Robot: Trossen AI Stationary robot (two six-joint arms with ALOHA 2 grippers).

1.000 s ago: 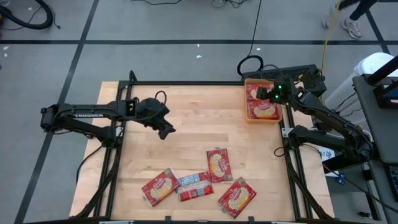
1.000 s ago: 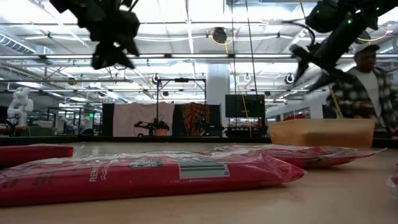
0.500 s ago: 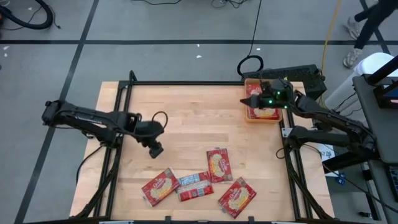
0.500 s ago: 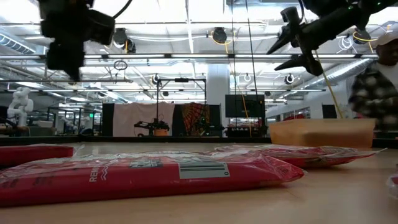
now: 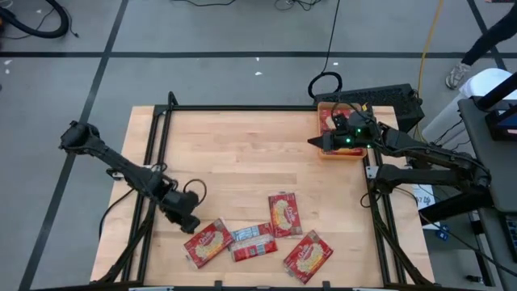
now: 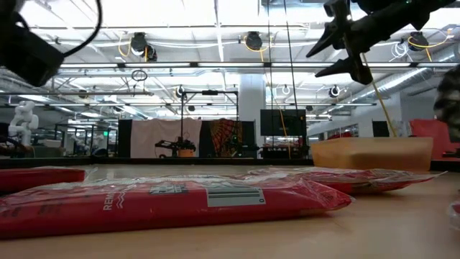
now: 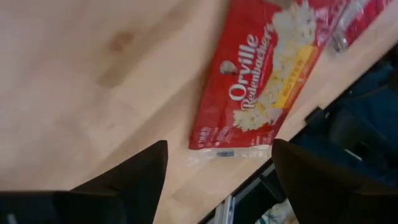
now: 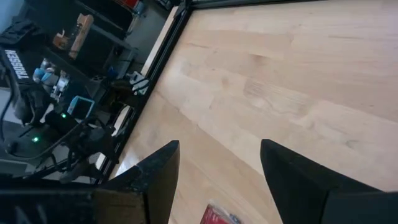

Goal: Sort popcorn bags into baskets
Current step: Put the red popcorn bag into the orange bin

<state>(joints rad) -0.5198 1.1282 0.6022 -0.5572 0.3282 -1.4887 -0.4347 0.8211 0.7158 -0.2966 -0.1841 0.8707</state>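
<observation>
Beside leftmost popcorn bag (image 5: 207, 242), spread left claw (image 5: 187, 221)

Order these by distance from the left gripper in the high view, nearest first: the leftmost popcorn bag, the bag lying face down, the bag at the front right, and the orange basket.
From the left gripper:
1. Leftmost popcorn bag, just beside it at the table's front.
2. Face-down bag, next along the front.
3. Front-right bag, further right.
4. Orange basket, far right corner.

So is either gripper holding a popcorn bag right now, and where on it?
Nothing is held. The left gripper is open above the leftmost bag; the right gripper is open and empty beside the basket.
</observation>
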